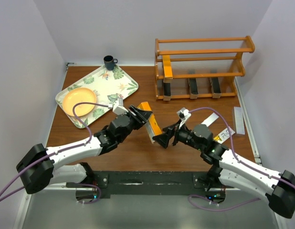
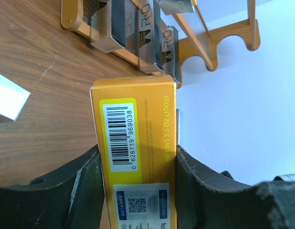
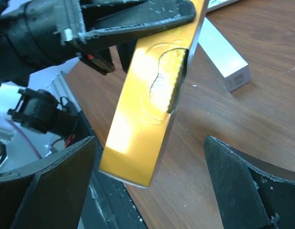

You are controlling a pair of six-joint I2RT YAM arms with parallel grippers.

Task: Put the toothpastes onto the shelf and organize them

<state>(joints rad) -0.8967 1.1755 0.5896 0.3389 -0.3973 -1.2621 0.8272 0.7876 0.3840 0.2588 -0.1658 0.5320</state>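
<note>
Even, bright overhead light casts soft, faint shadows on the counter [image 1: 147,157]. Strong glare washes out the orange-yellow box [image 3: 138,124] in the right wrist view; foreground slightly blurred.

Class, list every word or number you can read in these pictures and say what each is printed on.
"NET WT 3.5 OZ (100g)": side of the orange toothpaste box.
"0 628719 969038": under its barcode.
"RO": two dark boxes on the shelf, lettering partly hidden.
Fine print and QR sticker on that box: too small to read.
</note>
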